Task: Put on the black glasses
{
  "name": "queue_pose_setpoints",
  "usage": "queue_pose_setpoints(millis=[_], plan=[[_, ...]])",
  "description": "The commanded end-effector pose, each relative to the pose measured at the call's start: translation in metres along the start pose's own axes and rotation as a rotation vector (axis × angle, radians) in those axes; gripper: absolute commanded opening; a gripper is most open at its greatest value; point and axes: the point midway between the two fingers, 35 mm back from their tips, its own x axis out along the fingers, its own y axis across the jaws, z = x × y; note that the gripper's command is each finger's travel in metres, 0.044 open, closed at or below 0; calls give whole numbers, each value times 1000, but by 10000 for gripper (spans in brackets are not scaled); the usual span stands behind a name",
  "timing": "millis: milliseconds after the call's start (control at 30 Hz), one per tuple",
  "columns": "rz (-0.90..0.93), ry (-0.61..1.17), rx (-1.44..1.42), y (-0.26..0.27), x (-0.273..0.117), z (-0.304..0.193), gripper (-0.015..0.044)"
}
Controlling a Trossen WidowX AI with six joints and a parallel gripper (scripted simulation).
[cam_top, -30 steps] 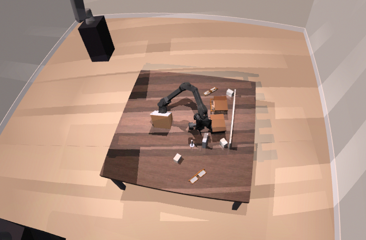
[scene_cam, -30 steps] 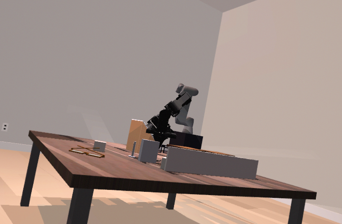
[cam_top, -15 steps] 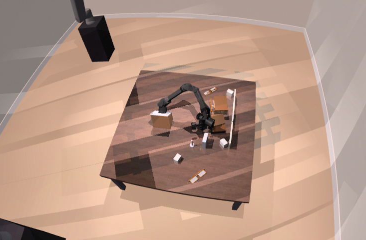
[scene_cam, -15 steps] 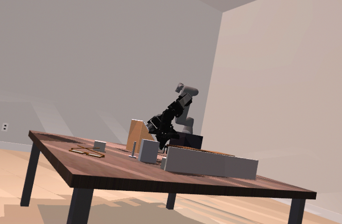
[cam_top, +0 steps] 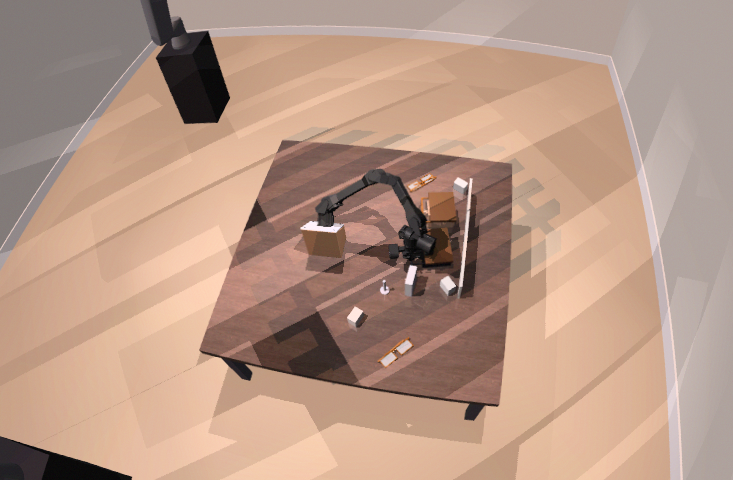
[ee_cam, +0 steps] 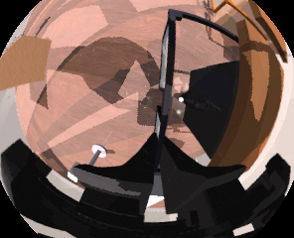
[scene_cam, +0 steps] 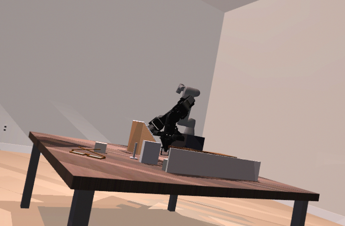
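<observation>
My gripper (cam_top: 410, 258) (scene_cam: 165, 147) (ee_cam: 157, 136) is shut on the black glasses (scene_cam: 164, 154) (ee_cam: 171, 55). In the wrist view their front stands nearly edge-on and a temple reaches right, over the dark front of the nearer display head (cam_top: 444, 249) (ee_cam: 214, 86). The glasses are in front of this head, off its nose; whether a temple touches it I cannot tell. No yellow tag shows now. The other display head (cam_top: 441, 206) stands beside it, with orange-framed glasses at its front. In the top view the arm hides the black glasses and part of the nearer head.
A long white wall (cam_top: 465, 237) (scene_cam: 212, 164) runs behind the heads. A tall grey block (cam_top: 410, 280) (scene_cam: 150, 152), a thin peg stand (cam_top: 384, 289) (scene_cam: 135, 151) (ee_cam: 98, 149) and a white cube (cam_top: 447, 285) stand near the gripper. Another cube (cam_top: 355, 316) (scene_cam: 100, 147) lies farther off.
</observation>
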Motion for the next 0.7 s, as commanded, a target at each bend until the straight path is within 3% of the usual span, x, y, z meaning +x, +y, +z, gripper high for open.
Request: queue_pose_setpoints(millis=[0, 667], plan=[[0, -6, 6, -6, 2, 1, 0], [-1, -6, 6, -26, 3, 1, 0]])
